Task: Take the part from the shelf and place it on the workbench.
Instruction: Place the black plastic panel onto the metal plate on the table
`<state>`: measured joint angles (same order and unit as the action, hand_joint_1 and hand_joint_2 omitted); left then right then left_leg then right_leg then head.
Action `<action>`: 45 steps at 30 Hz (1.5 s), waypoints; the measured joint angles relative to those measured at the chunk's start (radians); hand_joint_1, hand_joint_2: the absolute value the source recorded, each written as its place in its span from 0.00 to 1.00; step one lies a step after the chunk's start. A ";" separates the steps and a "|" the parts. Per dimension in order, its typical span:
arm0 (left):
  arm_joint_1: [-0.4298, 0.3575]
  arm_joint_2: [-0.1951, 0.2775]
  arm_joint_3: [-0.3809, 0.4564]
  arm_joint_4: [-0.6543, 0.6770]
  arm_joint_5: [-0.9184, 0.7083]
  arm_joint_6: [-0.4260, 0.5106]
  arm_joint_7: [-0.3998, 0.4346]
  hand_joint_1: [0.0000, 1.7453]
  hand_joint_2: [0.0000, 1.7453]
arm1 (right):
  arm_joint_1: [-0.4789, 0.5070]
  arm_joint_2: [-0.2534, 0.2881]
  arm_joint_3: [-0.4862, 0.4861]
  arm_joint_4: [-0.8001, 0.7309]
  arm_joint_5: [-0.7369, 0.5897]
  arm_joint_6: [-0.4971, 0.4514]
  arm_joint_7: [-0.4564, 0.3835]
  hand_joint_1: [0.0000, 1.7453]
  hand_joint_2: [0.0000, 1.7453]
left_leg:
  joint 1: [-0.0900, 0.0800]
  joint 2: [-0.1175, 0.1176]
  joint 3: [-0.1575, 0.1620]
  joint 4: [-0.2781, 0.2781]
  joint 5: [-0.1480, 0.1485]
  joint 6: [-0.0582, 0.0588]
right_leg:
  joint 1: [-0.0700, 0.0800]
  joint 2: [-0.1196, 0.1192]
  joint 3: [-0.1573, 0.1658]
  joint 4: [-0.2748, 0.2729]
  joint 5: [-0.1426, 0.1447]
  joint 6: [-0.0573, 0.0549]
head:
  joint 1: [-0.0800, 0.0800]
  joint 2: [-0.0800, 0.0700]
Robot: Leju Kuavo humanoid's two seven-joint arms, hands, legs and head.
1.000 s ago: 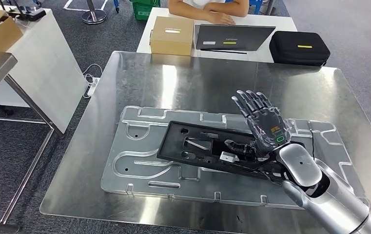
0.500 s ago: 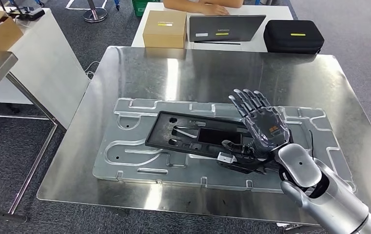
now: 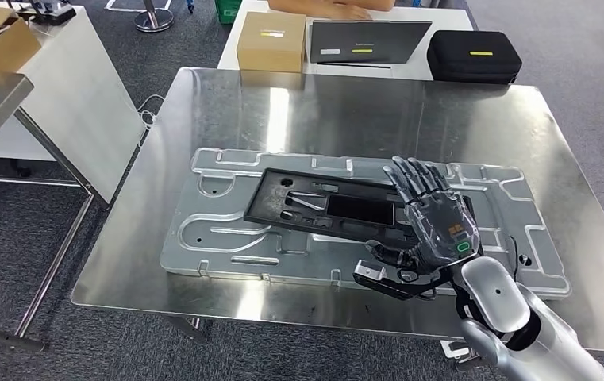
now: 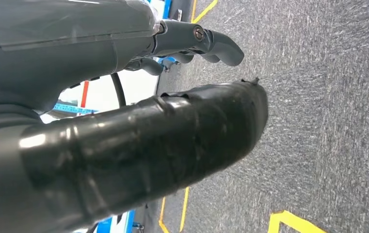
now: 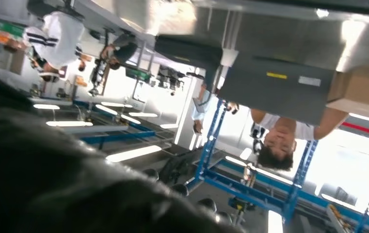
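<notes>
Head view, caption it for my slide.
Right hand, fingers spread, hovers beside the black part lying on a metal panel on the workbench.

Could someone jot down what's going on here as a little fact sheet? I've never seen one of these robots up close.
Workbench: shiny metal table
Silver panel: large stamped metal plate lying flat on the workbench
Black part: flat black frame lying on the silver panel
Right hand: fingers spread, above the black part's near end; whether it touches the part cannot be told
Left hand: hanging over grey carpet, holding nothing
Behind the workbench: white table with a cardboard box, a laptop and a black case
</notes>
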<state>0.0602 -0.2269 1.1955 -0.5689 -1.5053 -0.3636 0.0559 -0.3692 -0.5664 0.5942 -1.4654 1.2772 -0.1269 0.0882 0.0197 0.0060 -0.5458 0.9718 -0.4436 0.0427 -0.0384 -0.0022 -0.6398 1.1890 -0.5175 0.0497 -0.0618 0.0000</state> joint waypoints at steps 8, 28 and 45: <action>0.004 -0.013 0.000 -0.036 0.000 -0.018 0.001 0.00 1.00 | 0.068 0.017 -0.046 -0.080 -0.042 -0.003 0.000 0.00 0.00 | 0.006 -0.003 -0.055 0.078 -0.034 -0.043 | 0.006 -0.001 0.064 -0.145 0.040 -0.040 | 0.000 0.000; -0.005 -0.016 0.000 -0.046 0.000 -0.012 -0.006 0.00 1.00 | 0.182 0.013 -0.128 -0.205 -0.070 0.001 0.001 0.00 0.00 | -0.024 0.010 0.017 -0.006 -0.012 0.017 | 0.026 0.002 -0.082 0.098 -0.054 -0.017 | -0.001 0.000; -0.002 -0.017 0.000 -0.046 0.000 -0.011 -0.006 0.00 1.00 | 0.185 0.011 -0.137 -0.219 -0.070 0.001 0.001 0.00 0.00 | -0.005 0.001 -0.123 0.323 -0.105 -0.057 | 0.024 -0.010 0.053 -0.187 0.083 -0.071 | -0.003 0.000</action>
<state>0.0586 -0.2435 1.1955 -0.6149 -1.5053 -0.3750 0.0500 -0.1841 -0.5550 0.4575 -1.6846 1.2070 -0.1263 0.0889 0.0152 0.0068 -0.6691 1.2948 -0.5485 -0.0147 -0.0141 -0.0121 -0.5868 1.0018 -0.4345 -0.0210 -0.0646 0.0000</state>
